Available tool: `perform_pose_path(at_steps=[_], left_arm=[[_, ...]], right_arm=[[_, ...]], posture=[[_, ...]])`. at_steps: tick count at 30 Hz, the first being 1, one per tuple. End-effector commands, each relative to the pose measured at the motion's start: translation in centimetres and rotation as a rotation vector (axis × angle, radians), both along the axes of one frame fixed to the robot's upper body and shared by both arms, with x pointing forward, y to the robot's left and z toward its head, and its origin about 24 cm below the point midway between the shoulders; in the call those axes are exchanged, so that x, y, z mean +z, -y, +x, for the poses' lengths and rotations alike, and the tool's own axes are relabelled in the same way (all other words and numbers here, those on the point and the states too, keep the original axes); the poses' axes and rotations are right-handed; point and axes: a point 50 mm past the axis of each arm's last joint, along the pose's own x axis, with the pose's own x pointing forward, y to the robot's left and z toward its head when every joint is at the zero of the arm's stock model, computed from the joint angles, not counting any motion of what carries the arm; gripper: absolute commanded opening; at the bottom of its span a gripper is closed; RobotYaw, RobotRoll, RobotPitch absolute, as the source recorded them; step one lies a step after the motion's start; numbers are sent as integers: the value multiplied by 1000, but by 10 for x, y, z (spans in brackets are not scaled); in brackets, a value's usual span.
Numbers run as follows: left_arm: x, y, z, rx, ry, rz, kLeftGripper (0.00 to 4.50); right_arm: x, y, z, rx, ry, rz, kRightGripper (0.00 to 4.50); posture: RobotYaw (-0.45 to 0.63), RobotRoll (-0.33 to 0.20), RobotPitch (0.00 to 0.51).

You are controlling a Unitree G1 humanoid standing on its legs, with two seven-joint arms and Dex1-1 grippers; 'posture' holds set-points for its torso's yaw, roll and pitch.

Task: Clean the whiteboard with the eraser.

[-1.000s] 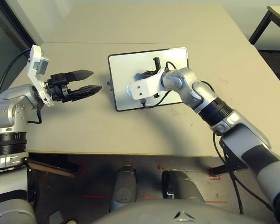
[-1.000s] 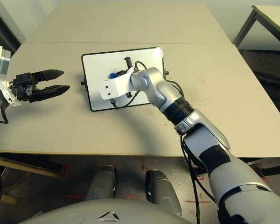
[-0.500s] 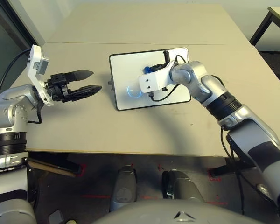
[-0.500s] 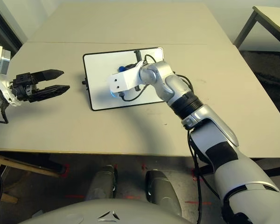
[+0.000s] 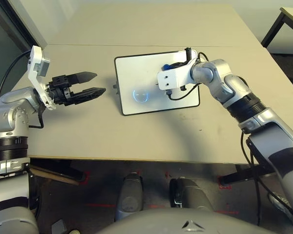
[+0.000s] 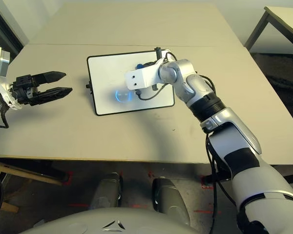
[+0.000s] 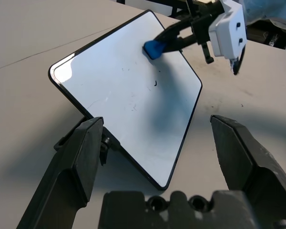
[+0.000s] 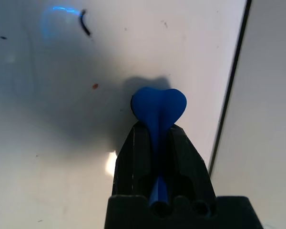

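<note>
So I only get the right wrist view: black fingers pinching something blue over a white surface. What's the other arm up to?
Observer: The left end effector hangs open above the beige table, left of the glossy white, black-framed rectangular whiteboard, and apart from it.
Operator: And where on that board is my blue thing?
Observer: That small bright-blue eraser block, gripped by the right end effector, sits near the board's far right corner.
Operator: Is there much scribble elsewhere?
Observer: No. The left wrist view shows a few small black marks around the middle, and the rest looks white.
</note>
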Motion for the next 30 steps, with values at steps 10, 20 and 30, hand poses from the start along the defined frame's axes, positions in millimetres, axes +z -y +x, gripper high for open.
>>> perform_pose_path(at_steps=[10,20,30], left_arm=[[1,3,2,-18,1,20,4500],[6,1,2,-16,10,32,4500],[8,-1,1,-8,17,31,4500]], right_arm=[[-33,-21,-21,69,-99,-38,204],[-37,-50,-24,141,-91,-46,204],[-36,-75,-28,205,-87,-37,203]], posture=[[303,0,78],[314,0,83],[328,0,84]])
